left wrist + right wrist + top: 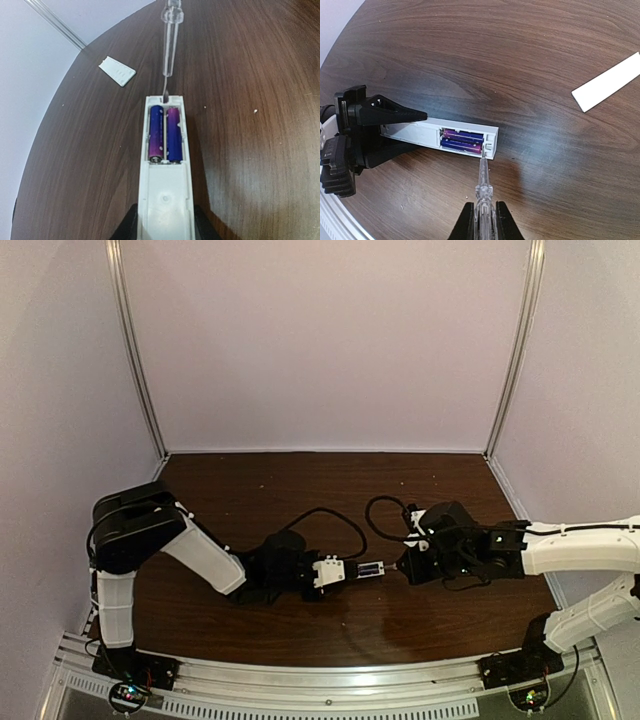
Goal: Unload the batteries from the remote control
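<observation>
Evidently mid-prying: the left gripper [335, 572] clamps the remote control [164, 192], the right gripper [481, 220] pinches the screwdriver [483, 182] at the bay's end; next, its tip must lever the batteries [172, 132] out.

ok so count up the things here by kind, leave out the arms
remote control: 1
purple batteries: 2
clear-handled screwdriver: 1
white battery cover: 1
total: 5
</observation>
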### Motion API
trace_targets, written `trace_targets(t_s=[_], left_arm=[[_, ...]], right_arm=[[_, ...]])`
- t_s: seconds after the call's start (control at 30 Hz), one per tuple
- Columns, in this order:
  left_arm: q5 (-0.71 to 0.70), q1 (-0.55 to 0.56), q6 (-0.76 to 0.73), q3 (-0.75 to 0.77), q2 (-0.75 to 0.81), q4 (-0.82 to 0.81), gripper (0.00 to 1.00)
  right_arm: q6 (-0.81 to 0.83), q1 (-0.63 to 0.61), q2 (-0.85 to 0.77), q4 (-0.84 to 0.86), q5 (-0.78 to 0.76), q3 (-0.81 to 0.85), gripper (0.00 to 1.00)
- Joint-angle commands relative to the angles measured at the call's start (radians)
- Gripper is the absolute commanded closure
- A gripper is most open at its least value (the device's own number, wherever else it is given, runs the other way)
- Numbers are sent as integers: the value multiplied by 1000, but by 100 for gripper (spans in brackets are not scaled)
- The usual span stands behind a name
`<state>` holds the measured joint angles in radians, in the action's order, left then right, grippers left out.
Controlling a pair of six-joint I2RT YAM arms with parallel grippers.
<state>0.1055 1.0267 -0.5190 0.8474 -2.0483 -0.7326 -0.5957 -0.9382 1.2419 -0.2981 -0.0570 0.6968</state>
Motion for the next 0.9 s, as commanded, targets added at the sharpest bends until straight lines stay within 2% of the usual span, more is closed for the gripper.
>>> trace_targets(t_s=[0.0, 0.87], left_arm=[[-3, 3, -15, 15, -26, 1, 100], [-3, 3, -11, 23, -31, 16, 100]], right_arm=[[37, -8, -20, 0, -58, 17, 100], [26, -8, 42, 46, -34, 32, 100]])
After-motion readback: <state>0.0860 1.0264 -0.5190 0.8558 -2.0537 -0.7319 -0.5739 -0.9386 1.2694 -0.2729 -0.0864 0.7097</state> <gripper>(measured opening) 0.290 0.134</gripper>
